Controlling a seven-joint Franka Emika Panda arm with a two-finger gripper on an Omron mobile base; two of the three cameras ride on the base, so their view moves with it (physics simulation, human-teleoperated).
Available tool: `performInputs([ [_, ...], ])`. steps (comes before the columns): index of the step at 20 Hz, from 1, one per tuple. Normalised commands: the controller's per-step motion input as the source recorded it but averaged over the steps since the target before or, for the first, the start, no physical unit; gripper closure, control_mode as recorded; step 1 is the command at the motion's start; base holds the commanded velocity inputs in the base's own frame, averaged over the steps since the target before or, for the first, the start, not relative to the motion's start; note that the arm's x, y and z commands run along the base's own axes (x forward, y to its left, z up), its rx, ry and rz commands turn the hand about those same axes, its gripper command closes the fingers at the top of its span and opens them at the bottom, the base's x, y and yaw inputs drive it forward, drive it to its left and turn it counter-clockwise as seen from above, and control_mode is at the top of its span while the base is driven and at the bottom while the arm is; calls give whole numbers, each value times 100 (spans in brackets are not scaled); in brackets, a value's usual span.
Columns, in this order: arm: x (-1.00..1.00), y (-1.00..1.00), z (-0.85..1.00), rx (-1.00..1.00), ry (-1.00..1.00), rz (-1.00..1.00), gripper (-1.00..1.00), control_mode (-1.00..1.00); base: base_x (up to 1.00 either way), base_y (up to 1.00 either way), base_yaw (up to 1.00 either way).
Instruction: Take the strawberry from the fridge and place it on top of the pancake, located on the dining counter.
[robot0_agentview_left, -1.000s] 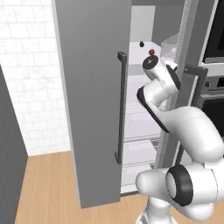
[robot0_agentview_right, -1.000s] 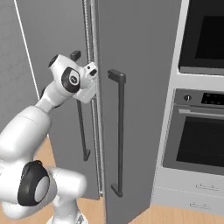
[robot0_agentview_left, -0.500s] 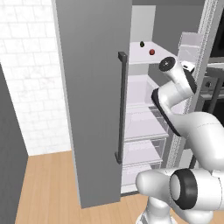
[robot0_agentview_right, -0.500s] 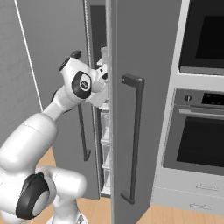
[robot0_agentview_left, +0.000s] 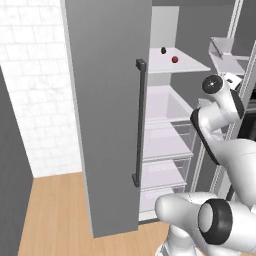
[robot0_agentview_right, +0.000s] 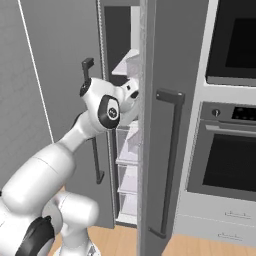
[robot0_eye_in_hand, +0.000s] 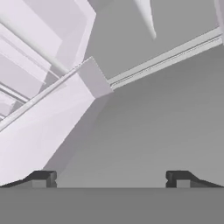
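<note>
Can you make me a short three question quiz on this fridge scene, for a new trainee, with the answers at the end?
1. True or false: the strawberry already sits between the fingers of the gripper.
2. Multiple choice: where does the strawberry lie? A) on the floor, B) on the upper white shelf of the fridge, C) in the oven.
3. Short answer: how do the gripper's jaws stand in the hand view?

Key
1. False. It lies on the shelf, apart from the arm.
2. B, beside a small dark thing.
3. Wide open, with nothing between them.
</note>
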Motion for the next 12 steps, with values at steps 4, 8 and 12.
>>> performInputs([
  [4,-12,-82,21,0,0,-17,-100,-100,0,0,0],
  [8,-2,-80,19,0,0,-18,-100,-100,0,0,0],
  [12,0,-77,13,0,0,-18,-100,-100,0,0,0],
])
